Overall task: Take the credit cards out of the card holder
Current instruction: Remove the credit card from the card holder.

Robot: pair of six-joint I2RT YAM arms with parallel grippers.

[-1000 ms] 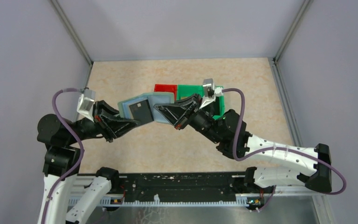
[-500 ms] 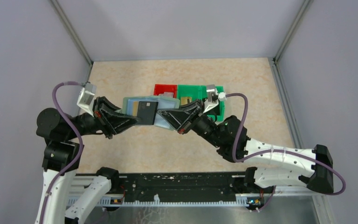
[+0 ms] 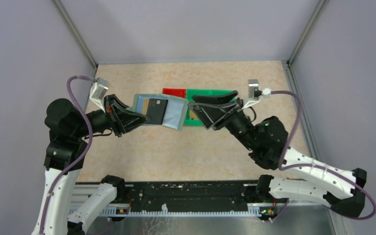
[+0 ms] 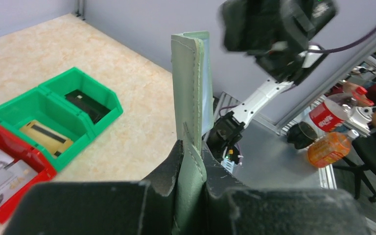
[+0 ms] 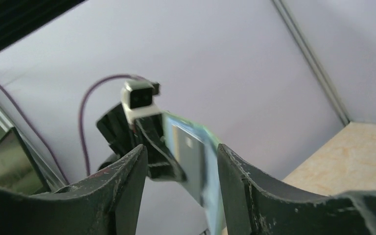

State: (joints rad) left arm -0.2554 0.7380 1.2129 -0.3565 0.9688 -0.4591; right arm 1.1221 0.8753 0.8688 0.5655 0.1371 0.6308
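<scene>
The pale grey-green card holder [image 3: 172, 113] hangs open above the table, and my left gripper [image 3: 144, 116] is shut on its left end. A dark grey credit card [image 3: 155, 110] shows against its inner face. In the left wrist view the card holder [image 4: 193, 88] stands edge-on, pinched between the fingers of the left gripper [image 4: 193, 147]. My right gripper [image 3: 194, 105] is open just right of the holder and not touching it. The right wrist view looks between the right gripper's [image 5: 181, 166] spread fingers at the holder and its dark card [image 5: 188, 152] beyond.
A red bin [image 3: 174, 91] and green bins [image 3: 210, 93] sit side by side behind and under the grippers. In the left wrist view the green bins [image 4: 54, 112] hold a tan card [image 4: 46, 137] and a dark card [image 4: 85, 103]. The red bin [image 4: 0, 161] holds pale cards.
My right gripper has let go of the card holder, opened and drawn back to the right. The left gripper has carried the holder slightly toward the back.
</scene>
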